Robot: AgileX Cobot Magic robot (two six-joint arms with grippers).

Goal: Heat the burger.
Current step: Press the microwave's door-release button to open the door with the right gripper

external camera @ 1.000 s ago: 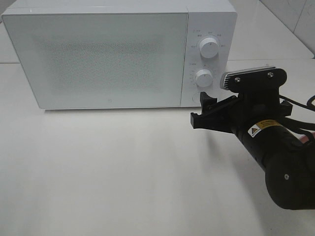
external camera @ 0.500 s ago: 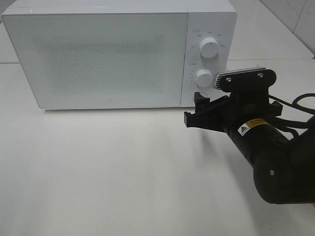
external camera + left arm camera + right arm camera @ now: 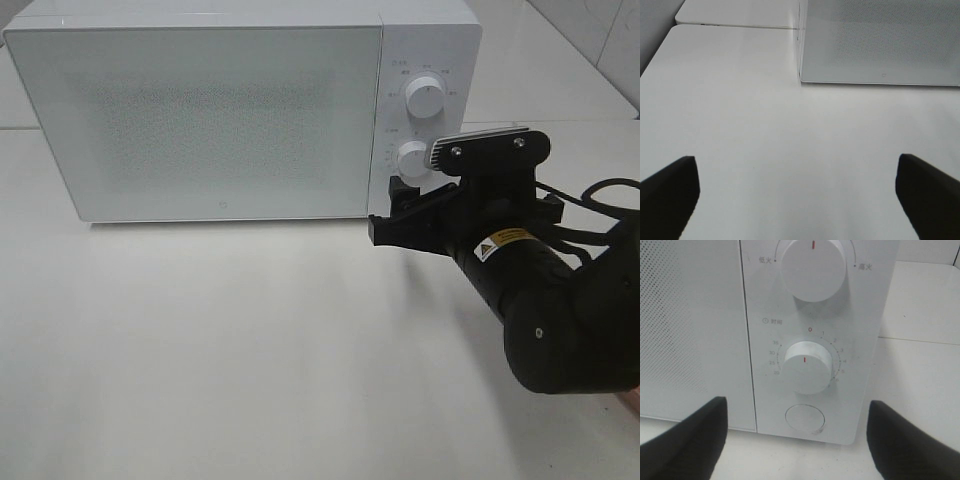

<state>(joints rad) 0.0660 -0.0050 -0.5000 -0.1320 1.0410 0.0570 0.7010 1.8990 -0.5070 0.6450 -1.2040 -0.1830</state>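
Right tool (image 3: 392, 212), jaws wide and empty, faces the timer dial (image 3: 807, 366) of the microwave (image 3: 200, 110), right of centre, likely to start heating.

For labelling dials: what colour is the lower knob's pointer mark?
Red mark; right wrist view shows it best.

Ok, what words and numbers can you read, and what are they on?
"低火" and "高火": either side of the upper knob.
"0", "1", "2", "3", "4", "5", "6", "20", "25", "30", "35": around the lower knob.
Label above that dial: too blurred.
Sticker on the right arm: warning triangle, words too small.
Mark on the microwave door: too small.
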